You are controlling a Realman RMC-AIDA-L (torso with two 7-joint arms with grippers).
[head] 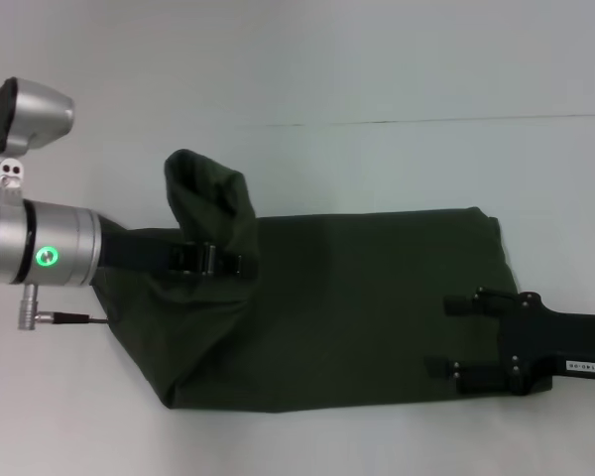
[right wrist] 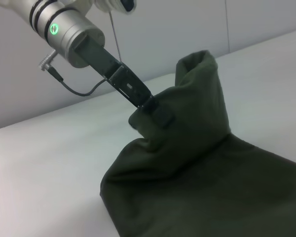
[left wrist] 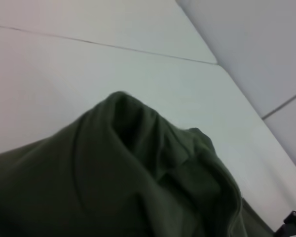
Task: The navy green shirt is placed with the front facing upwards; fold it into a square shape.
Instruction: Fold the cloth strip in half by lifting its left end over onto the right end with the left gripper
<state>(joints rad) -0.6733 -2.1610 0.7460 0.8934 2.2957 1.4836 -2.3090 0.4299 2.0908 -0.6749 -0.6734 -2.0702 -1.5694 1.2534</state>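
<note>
The navy green shirt [head: 357, 317] lies on the white table [head: 307, 436] as a long band running left to right. Only plain green cloth shows, and the lettering is hidden. My left gripper [head: 223, 263] is shut on the shirt's left end. It holds that end lifted and curled over toward the middle, so a raised fold [head: 203, 188] stands up. The right wrist view shows the same pinch [right wrist: 157, 112] and the raised cloth [right wrist: 202, 84]. The left wrist view shows bunched cloth [left wrist: 128, 168]. My right gripper [head: 448, 335] is open over the shirt's right end, fingers apart.
A thin seam [head: 426, 122] crosses the table behind the shirt. Bare white tabletop surrounds the shirt on the far side [head: 377, 59] and near side. A cable [head: 74, 318] hangs from the left wrist.
</note>
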